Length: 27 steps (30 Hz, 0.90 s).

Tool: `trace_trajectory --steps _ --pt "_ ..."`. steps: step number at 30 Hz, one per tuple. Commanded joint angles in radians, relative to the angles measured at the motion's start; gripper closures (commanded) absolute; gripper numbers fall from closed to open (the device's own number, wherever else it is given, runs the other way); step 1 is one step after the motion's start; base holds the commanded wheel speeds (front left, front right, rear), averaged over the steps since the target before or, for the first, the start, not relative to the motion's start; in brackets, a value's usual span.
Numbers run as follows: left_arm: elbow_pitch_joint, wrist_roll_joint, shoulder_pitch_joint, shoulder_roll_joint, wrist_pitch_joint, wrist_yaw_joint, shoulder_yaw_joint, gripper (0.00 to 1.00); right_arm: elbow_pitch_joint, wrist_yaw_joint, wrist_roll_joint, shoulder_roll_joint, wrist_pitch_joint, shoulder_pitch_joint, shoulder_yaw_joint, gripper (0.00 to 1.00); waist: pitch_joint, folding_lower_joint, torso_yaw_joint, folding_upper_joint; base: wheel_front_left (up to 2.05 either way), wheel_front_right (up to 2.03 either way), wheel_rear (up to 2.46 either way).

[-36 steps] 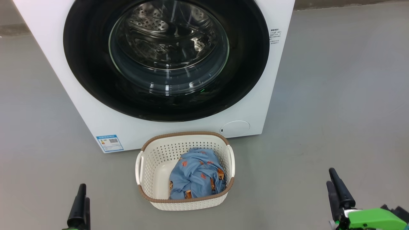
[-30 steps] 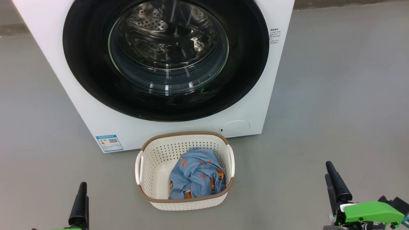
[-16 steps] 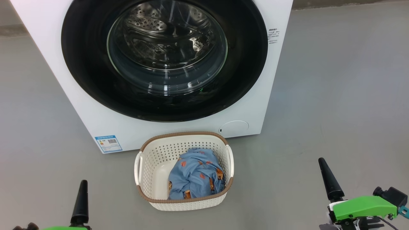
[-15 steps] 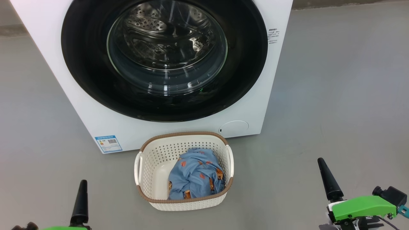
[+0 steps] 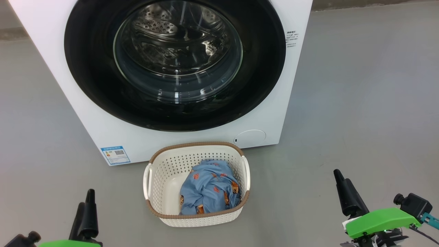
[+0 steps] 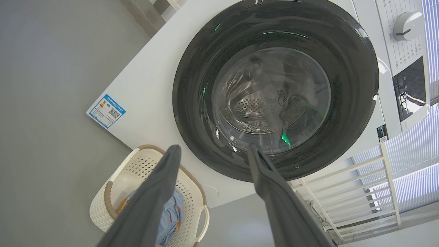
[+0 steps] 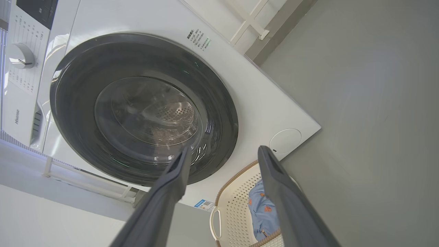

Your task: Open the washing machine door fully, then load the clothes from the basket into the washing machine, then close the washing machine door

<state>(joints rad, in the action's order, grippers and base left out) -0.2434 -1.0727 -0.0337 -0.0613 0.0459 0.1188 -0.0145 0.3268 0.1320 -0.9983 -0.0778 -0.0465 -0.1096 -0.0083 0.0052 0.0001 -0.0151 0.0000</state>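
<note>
A: Door first? The large round glossy black washing machine door (image 5: 175,61) lies shut against the big white boxy washing machine (image 5: 192,137).

B: Yes. Left gripper (image 6: 213,148) and right gripper (image 7: 224,148) hang well short of it, jaws spread wide, holding nothing.

A: Hook one finger behind the rim opposite the hinge (which side, I cannot tell) and follow its arc.

B: Mind the small cream perforated plastic basket (image 5: 164,168) just before the machine, light blue printed clothes (image 5: 207,188) inside.
</note>
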Motion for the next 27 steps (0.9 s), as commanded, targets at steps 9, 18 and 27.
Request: trace_trajectory --steps 9,18,27 --pt "0.056 0.140 -0.029 -0.025 0.033 0.006 -0.016 0.00 -0.038 -0.001 0.153 -0.005 -0.033 -0.066 -0.001 0.00 0.002 0.0000 -0.001 0.0000 0.00 0.00 0.00" --pt "0.077 0.247 -0.030 -0.034 0.060 0.007 -0.009 0.00 -0.037 -0.001 0.267 -0.005 -0.059 -0.077 0.024 0.00 0.004 0.0000 -0.001 0.0000 0.00 0.00 0.00" --pt "0.093 0.351 -0.027 -0.037 0.086 0.008 -0.004 0.00 -0.048 -0.001 0.380 -0.017 -0.086 -0.093 0.054 0.00 0.004 0.0000 -0.002 0.0000 0.00 0.00 0.00"
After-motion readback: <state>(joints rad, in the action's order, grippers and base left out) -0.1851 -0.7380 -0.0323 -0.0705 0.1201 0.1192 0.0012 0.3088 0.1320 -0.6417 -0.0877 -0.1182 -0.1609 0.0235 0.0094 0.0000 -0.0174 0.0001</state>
